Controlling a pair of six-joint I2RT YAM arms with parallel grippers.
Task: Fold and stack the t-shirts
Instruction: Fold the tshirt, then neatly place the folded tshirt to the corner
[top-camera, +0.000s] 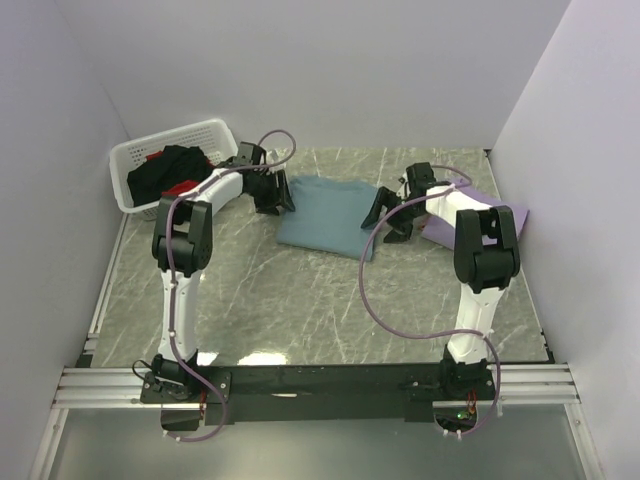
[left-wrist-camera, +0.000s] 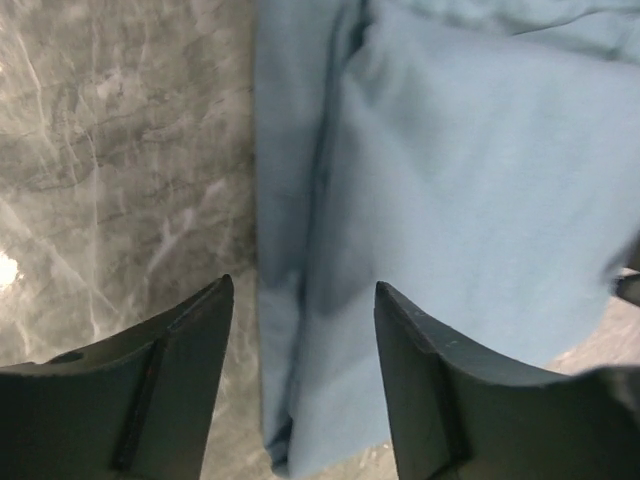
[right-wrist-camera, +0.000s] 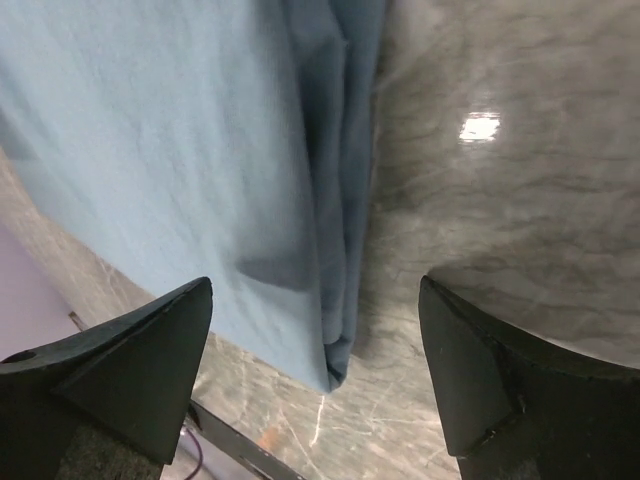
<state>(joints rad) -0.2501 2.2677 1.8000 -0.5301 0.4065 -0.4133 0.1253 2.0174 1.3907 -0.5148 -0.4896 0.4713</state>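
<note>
The soft, dusty teal-blue cloth t-shirt (top-camera: 325, 210) lies folded into a flat rectangle on the grey marbled surface (top-camera: 300, 290), directly between the 2 grippers. The left gripper (top-camera: 272, 195) hangs over the shirt's left edge. In its wrist view the layered fold runs straight up between its 2 black fingers, 1 finger over bare surface and the other over cloth. Its jaws stand apart with nothing pinched.

The right gripper (top-camera: 385, 215) mirrors this at the opposite edge. Its jaws are spread wide and empty, with the doubled hem just below and between its fingertips. This straddling pose looks chosen so that each gripper can drop and nip 1 side of the bundle, keeping the layers together for a last fold or a lift. I judge the fold on this shirt close to done and the stacking not yet done.

Just right of the right gripper, partly under that arm, lies a flat lavender-purple cloth t-shirt (top-camera: 440, 232), likely the base of the stack. To the left of the left gripper, near its arm, a white slotted plastic basket (top-camera: 165, 145) holds a crumpled black t-shirt (top-camera: 175, 168) and a red t-shirt (top-camera: 180, 188), waiting their turn.
</note>
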